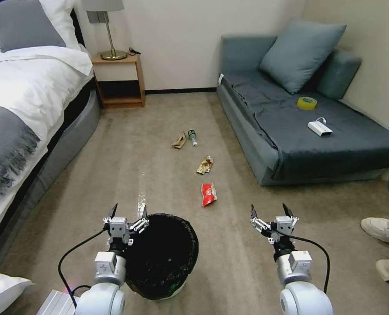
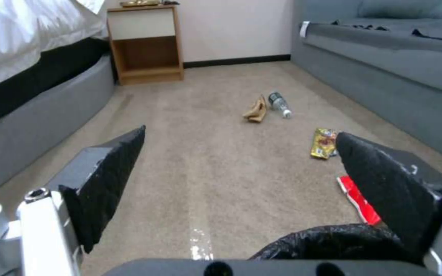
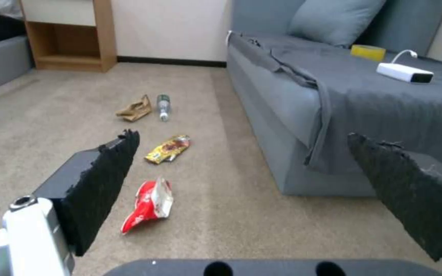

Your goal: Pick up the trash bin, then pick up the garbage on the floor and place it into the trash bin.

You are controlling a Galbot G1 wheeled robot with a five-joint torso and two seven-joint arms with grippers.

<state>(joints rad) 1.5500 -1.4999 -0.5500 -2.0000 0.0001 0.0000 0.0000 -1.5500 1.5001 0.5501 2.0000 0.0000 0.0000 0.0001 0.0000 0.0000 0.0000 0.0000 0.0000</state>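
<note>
The trash bin (image 1: 163,258), round and lined with a crinkled black bag, stands on the carpet just before me; its rim (image 2: 333,239) shows in the left wrist view. My left gripper (image 1: 128,212) hangs open at the bin's far left rim, empty. My right gripper (image 1: 269,211) is open and empty over bare carpet to the bin's right. The garbage lies ahead in a line: a red-white snack packet (image 1: 208,194) (image 3: 149,205), a gold-brown wrapper (image 1: 205,165) (image 3: 169,148) (image 2: 324,143), a small clear bottle (image 1: 192,137) (image 3: 164,107) (image 2: 280,104) and tan crumpled paper (image 1: 179,141) (image 3: 135,109) (image 2: 256,110).
A bed (image 1: 23,113) runs along the left and a grey sofa (image 1: 308,131) along the right, carrying a yellow tape roll (image 1: 306,103) and a white box with cable (image 1: 320,128). A wooden nightstand (image 1: 120,78) stands at the far wall. A person's shoes (image 1: 382,229) rest at the right edge.
</note>
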